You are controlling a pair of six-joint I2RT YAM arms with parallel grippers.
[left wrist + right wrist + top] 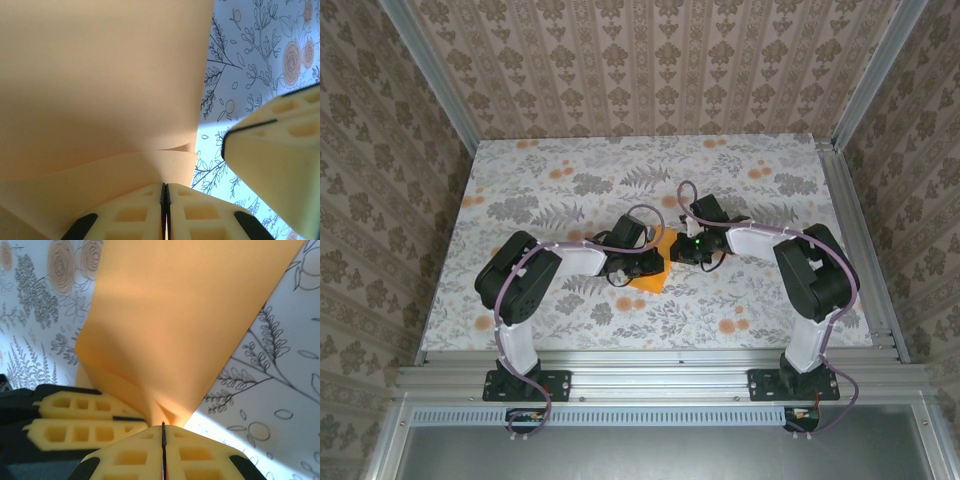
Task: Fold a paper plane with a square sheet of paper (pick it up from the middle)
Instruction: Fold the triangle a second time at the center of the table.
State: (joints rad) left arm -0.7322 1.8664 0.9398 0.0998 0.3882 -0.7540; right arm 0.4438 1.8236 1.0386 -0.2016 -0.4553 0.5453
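Note:
The square sheet of paper (653, 276) is bright orange and sits mid-table, bent upward between my two grippers. In the left wrist view the sheet (100, 75) rises in two curved layers from my left gripper (164, 186), whose jaws are shut on its edge. In the right wrist view the sheet (190, 315) fans up from a puckered pinch at my right gripper (163, 424), also shut on it. The grippers meet almost tip to tip: left gripper (648, 262), right gripper (682, 250). A right finger (275, 160) shows beside the sheet, and the left fingers (80, 420) lie close at the left.
A grey floral cloth (570, 190) covers the table. Wallpapered walls with aluminium rails (855, 230) close in the back and both sides. The arm bases stand on the front rail (650, 378).

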